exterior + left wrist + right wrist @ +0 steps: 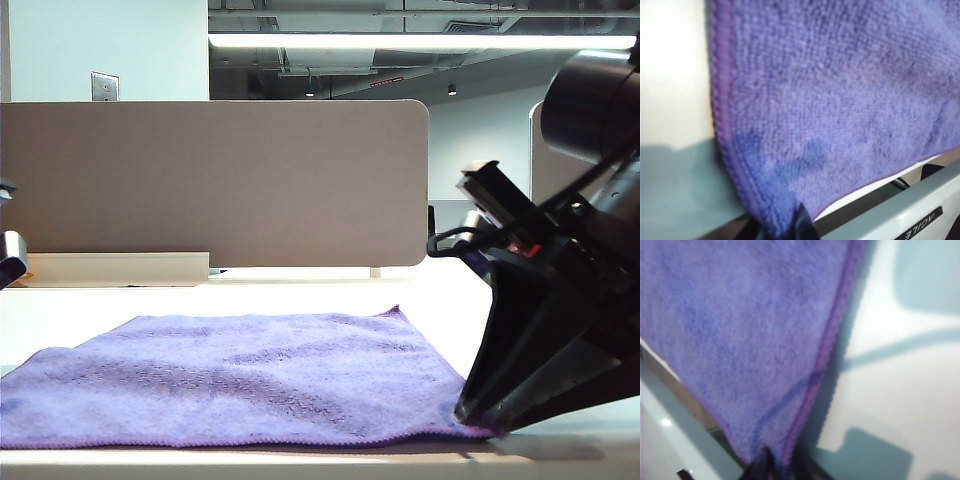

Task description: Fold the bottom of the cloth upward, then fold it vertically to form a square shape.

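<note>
The purple cloth (250, 380) lies spread flat on the pale table (300, 288), its stitched near edge running along the table's front. My right gripper (476, 420) is down at the cloth's near right corner. In the right wrist view that corner of the cloth (740, 330) narrows to a point pinched between the dark fingers of the right gripper (777, 467). In the left wrist view the near left corner of the cloth (840, 100) is bunched between the fingers of my left gripper (782, 232), which is shut on it. The left gripper lies outside the exterior view.
A tall beige partition panel (215, 180) stands across the back of the table, with a low pale strip (115, 268) at its foot. A white frame bar with lettering (900, 212) runs just off the table's front edge.
</note>
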